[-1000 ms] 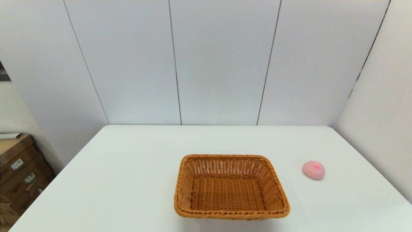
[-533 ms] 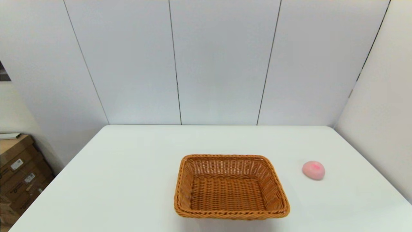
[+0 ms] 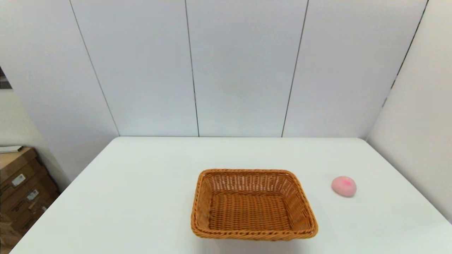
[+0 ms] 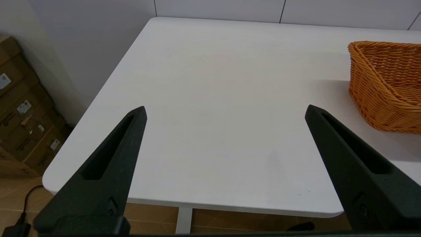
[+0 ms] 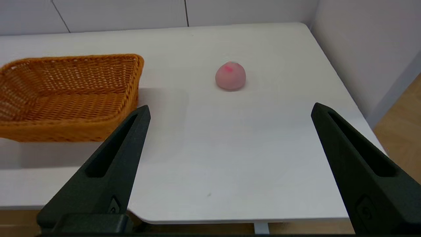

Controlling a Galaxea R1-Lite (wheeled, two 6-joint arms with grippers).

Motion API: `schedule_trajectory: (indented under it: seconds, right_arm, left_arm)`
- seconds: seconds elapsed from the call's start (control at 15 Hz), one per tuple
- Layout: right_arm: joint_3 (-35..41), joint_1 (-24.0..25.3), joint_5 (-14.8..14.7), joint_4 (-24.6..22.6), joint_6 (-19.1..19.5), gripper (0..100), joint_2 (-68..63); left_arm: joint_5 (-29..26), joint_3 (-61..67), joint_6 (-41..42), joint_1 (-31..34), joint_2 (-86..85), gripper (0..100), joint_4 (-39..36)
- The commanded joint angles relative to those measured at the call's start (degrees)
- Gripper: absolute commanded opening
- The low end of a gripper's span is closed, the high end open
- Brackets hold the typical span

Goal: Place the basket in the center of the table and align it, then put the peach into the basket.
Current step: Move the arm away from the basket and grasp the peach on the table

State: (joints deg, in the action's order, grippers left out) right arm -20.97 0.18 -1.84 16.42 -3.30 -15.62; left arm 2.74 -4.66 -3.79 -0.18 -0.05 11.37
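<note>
**On the white surface: basket near centre, peach apart to its right**

On the surface (image 3: 141, 197) the basket (image 3: 252, 204) is judged light and stiff, best taken by its braided rim; the peach (image 3: 344, 186), well apart, looks smooth and may roll; left gripper (image 4: 225, 112) is parked off the near edge and right gripper is rising there, jaws spread wide, nothing held; plain panelled walls enclose the room.

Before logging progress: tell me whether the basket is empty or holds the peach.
Empty: the basket shows only bare weave, and the peach sits on the table to its right.
</note>
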Motion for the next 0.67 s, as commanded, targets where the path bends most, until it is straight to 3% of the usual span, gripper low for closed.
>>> schedule_trajectory:
  seconds: [0.07, 0.47, 0.67]
  right_arm:
    - [-18.5, -0.5, -2.2, 4.8, -1.5, 100, -37.4]
    - [-19.5, 0.7, -2.5, 2.7, -5.0, 100, -60.8]
    - [-19.4, 0.8, -2.6, -6.5, -6.0, 100, -68.6]
  left_arm:
    - [0.1, 0.0, -0.1, 0.0, 0.0, 100, 0.1]
    - [0.0, 0.0, -0.1, 0.0, 0.0, 100, 0.1]
    - [0.1, 0.0, -0.1, 0.0, 0.0, 100, 0.1]
